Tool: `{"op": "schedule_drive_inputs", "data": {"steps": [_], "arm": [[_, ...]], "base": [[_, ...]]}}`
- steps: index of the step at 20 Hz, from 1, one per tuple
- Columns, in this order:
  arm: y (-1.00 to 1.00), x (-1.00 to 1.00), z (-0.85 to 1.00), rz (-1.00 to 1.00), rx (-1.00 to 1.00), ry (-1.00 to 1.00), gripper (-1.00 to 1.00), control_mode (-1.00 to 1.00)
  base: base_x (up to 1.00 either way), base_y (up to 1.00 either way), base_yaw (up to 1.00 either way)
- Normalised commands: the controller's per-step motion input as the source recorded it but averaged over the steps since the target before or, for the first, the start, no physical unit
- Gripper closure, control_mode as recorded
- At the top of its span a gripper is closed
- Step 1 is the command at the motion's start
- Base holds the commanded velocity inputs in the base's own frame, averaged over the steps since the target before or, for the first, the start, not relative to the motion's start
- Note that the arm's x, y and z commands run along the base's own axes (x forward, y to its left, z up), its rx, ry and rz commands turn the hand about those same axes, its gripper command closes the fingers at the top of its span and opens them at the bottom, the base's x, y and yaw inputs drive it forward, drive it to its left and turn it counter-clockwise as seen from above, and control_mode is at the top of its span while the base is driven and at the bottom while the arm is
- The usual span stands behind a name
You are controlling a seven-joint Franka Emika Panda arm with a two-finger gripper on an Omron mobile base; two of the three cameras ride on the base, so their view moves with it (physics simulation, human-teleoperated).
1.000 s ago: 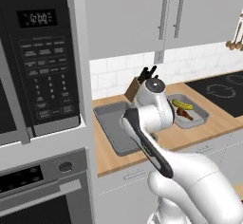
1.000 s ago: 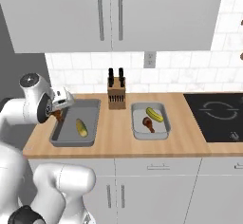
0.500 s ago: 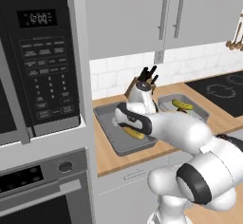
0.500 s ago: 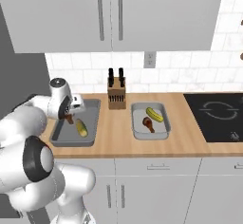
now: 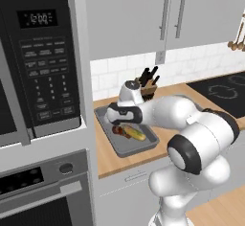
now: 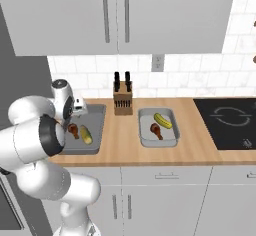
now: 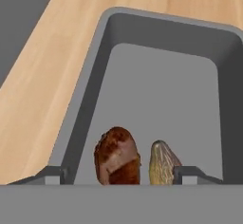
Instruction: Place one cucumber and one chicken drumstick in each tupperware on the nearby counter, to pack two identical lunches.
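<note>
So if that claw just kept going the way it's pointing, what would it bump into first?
Probably the chicken drumstick and cucumber lying just ahead between the claw tips; beyond them is the grey floor of the left tupperware. How far apart they are is unclear.

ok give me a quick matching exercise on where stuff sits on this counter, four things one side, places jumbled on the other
Things:
1. knife block
2. stovetop
3. left tray
4. right tray

Places:
a. at the far right of the counter
b. under the end effector, holding a drumstick and a cucumber
c. against the wall, between the two trays
d. between the knife block and the stovetop, holding a drumstick and a cucumber

Pairs: 1-c, 2-a, 3-b, 4-d
</note>
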Motion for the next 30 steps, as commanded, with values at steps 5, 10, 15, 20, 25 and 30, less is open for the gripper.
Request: {"op": "schedule_drive_inputs", "data": {"steps": [5,10,15,20,25,30], "arm": [[-0.01,-0.25,0.00,-0.01,0.00,0.00,-1.00,-1.00],[-0.92,-1.00,0.79,-0.02,0.19,-0.22,-1.00,-1.00],[-1.00,-1.00,1.00,0.00,0.20,-0.40,-1.00,-1.00],[-1.00,-1.00,1.00,0.00,0.13,-0.44,-1.00,-1.00],[-0.99,-0.97,1.00,0.14,0.18,-0.43,-1.00,-1.00],[-0.20,-0.29,0.24,0.03,0.11,-0.20,-1.00,-1.00]], "base": [[0.00,0.00,0.00],[0.00,0.00,0.00],[0.00,0.00,0.00],[0.00,0.00,0.00],[0.00,0.00,0.00],[0.00,0.00,0.00]]}}
